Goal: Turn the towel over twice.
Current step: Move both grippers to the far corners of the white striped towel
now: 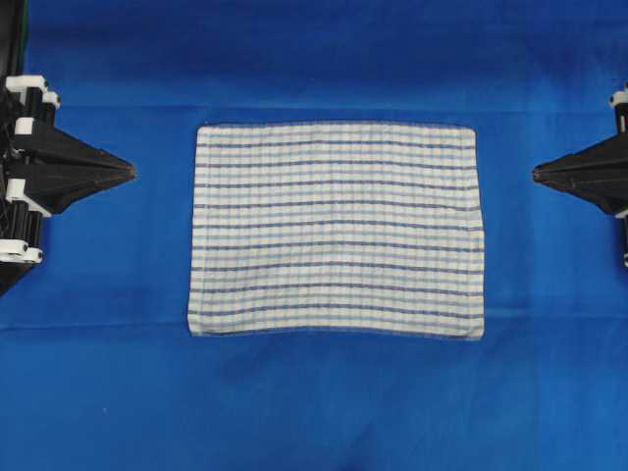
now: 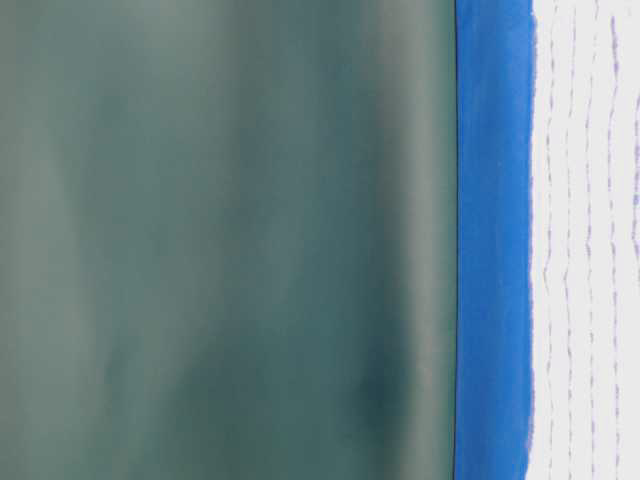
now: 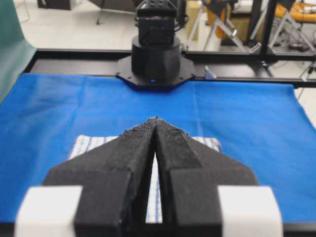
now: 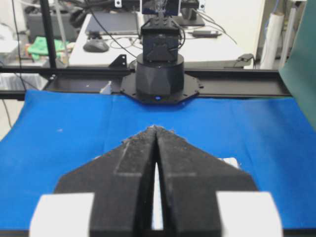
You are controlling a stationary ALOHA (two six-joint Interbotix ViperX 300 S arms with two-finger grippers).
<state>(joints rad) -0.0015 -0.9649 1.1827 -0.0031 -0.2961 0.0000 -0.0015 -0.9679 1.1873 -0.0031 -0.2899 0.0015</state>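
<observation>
Two grippers: both pulled back to opposite table edges, towel between them, neither touching it.
Towel: large rectangular white cloth with thin dark- and light-blue stripes and faint check lines, lying flat and spread open in the middle of the table, stripes running left to right in the overhead view, edges roughly square to the table, near edge slightly wavy.
Towel, other views: in the table-level view it shows as a pale striped band lying on the blue cover; in the left wrist view a striped patch shows past the jaws; in the right wrist view small bits peek out on both sides of the gripper and a strip shows between its jaws.
Table cover: plain solid-blue cloth under everything, a few soft creases, bare on all four sides of the towel.
Left gripper: black wedge-shaped jaws with white tape blocks, at the left edge, tip pointing right toward the towel, well apart from it; jaws pressed together, tips meeting, nothing between them.
Right gripper: same black wedge build, at the right edge, tip pointing left, well apart from the towel; jaws closed to a thin slit, empty.
Backdrop: dull green sheet behind the table's far side.
</observation>
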